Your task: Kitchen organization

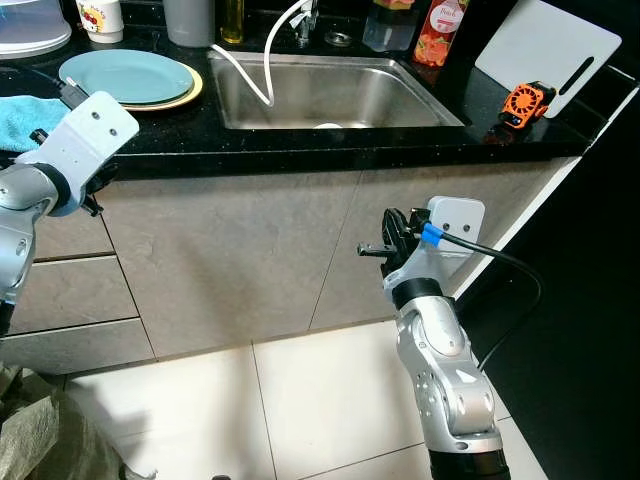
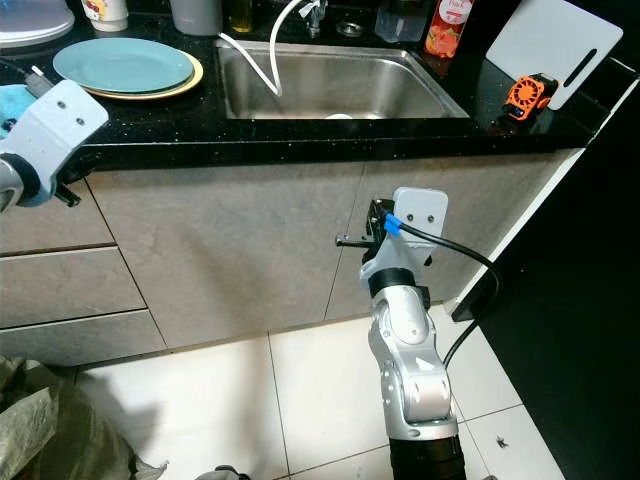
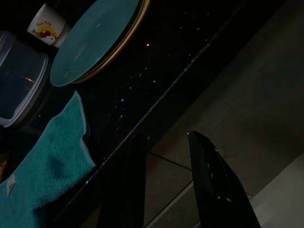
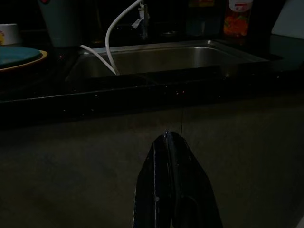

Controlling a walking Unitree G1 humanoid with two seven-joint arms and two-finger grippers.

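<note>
A teal plate (image 1: 128,75) lies on a yellow plate on the black counter (image 1: 300,150), left of the steel sink (image 1: 320,95). At the counter's left edge lies a teal towel (image 1: 20,120). My left gripper (image 3: 166,137) hovers at the counter's front edge, below the towel and plates. It is open and holds nothing. My right gripper (image 1: 372,248) is low in front of the cabinet door under the sink. It is shut and empty, pointing at the door.
A white hose (image 1: 250,70) droops into the sink. At the back stand a printed mug (image 1: 100,18), a grey cup (image 1: 188,20) and an orange bottle (image 1: 440,30). A white cutting board (image 1: 545,50) and an orange gadget (image 1: 525,103) sit at right. Pale floor tiles (image 1: 320,400) lie below.
</note>
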